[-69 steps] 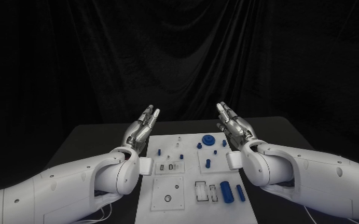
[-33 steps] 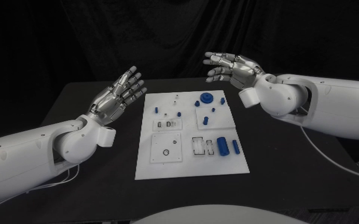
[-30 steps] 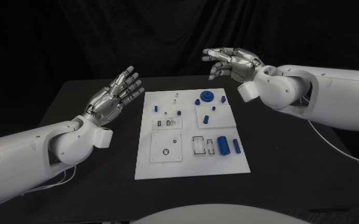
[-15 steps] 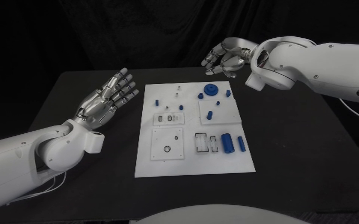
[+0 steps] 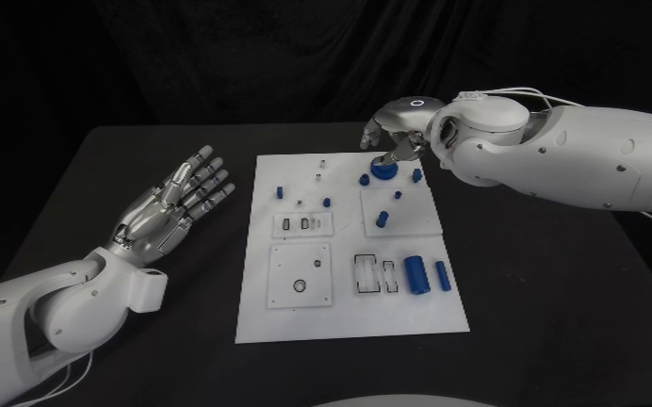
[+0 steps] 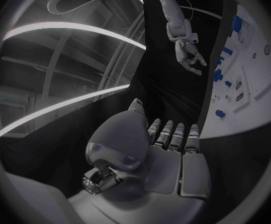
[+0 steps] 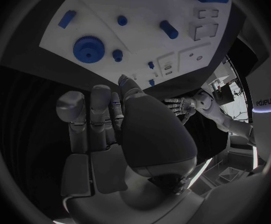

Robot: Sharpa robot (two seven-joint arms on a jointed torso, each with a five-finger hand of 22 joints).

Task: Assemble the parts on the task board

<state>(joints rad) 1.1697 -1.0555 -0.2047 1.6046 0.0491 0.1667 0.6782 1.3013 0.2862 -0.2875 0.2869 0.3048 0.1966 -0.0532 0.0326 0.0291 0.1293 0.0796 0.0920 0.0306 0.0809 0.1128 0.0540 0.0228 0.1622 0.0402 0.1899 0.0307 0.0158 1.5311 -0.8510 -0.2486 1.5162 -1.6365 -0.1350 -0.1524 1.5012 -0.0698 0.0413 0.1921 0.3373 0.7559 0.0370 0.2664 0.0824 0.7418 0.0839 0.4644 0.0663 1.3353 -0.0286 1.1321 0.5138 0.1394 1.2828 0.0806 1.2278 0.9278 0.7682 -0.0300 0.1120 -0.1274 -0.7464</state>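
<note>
Overhead, right hand (image 5: 396, 139) hovering with fingers apart and empty above the blue gear (image 5: 384, 170) near the task board's (image 5: 350, 317) far edge, left hand (image 5: 168, 204) spread flat and empty over the table's (image 5: 557, 275) left side, blue cylinder (image 5: 417, 276) lying near the board's near right corner.

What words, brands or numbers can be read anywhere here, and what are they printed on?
"sharpa": small lettering upside down at the rim of the right wrist view, on a pale panel beside the other arm.
The task board and its blue parts carry no readable text in any view.
</note>
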